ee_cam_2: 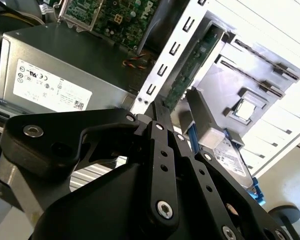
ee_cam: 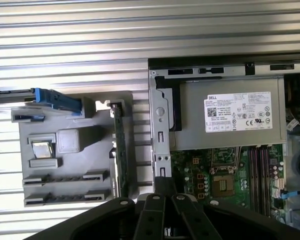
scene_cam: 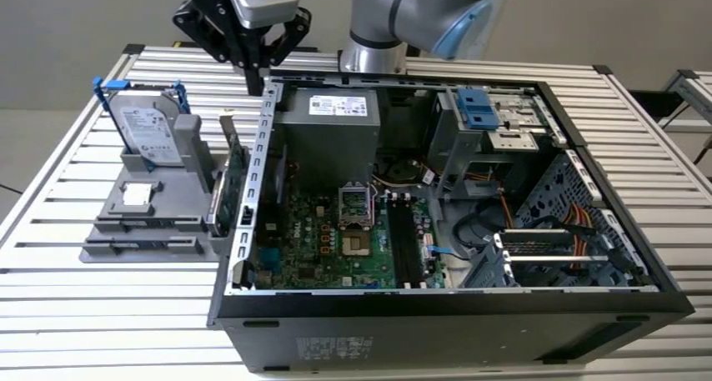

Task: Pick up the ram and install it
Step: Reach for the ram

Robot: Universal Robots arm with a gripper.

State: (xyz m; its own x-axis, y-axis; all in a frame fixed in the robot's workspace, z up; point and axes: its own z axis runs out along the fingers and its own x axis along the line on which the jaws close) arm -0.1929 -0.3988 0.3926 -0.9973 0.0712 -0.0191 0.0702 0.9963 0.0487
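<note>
My gripper (scene_cam: 257, 81) hangs above the back corner of the open computer case (scene_cam: 263, 147), over the case wall on the exterior view's left. Its black fingers point down and are shut, and I see nothing between their tips in either wrist view (ee_cam_2: 157, 107) (ee_cam: 162, 184). The ram is hidden or out of view. The long black memory slots (scene_cam: 401, 239) lie on the motherboard beside the processor socket, also seen in the first wrist view (ee_cam: 257, 175).
A grey holder (scene_cam: 145, 223) beside the case carries a silver hard drive with blue rails (scene_cam: 150, 127) and an upright green card (ee_cam: 119, 150). The grey power supply (scene_cam: 328, 122) fills the case's back corner. Everything rests on a slatted metal table (scene_cam: 67, 281).
</note>
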